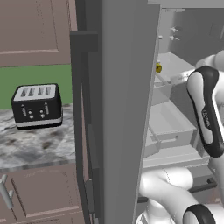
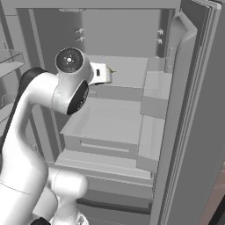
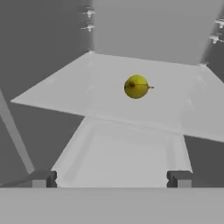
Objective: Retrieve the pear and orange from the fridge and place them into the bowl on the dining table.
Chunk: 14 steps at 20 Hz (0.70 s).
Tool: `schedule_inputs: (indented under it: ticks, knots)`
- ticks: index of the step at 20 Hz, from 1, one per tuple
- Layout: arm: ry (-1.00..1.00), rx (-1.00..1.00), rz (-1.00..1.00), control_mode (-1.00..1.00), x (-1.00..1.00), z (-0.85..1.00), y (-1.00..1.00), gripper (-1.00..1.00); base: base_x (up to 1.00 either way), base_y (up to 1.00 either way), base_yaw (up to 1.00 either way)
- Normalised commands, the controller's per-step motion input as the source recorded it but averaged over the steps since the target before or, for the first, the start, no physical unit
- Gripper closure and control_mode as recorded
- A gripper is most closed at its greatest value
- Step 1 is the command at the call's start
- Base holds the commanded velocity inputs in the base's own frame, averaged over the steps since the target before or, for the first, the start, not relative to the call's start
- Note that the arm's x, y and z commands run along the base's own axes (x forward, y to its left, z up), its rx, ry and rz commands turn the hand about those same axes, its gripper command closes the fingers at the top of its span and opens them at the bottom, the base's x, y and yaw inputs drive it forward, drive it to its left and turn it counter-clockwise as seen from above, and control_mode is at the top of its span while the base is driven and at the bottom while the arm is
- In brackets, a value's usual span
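On the upper glass shelf [image 3: 65, 94] inside the fridge [image 2: 193, 132], noted the pear [image 3: 136, 86]: small, yellow-green, roundish, dark spot on its left face, short stem pointing right in the hand view. Found resting near shelf centre, well apart from side walls and front edge. Glimpsed as a yellow sliver [image 1: 158, 68] past the open door edge in the left base view. Recorded toaster [image 1: 36, 106] on the marbled counter [image 1: 35, 144] there. Observed gripper [image 3: 111, 178] spread wide, holding nothing, short of the shelf, with bare shelf all round the fruit.
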Motion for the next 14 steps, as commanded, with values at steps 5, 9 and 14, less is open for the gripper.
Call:
schedule_inputs:
  ticks: [5,9,14]
  knots:
    - [0.00,0.07,-0.11,-1.00,0.50,-0.01,0.05,-1.00,0.00,0.00,0.00]
    - [0.00,0.04,-0.14,-1.00,0.78,-0.08,0.00,-1.00,0.00,0.00,0.00]
    - [0.00,0.01,-0.10,-1.00,0.75,-0.05,0.00,-1.00,0.00,0.00,0.00]
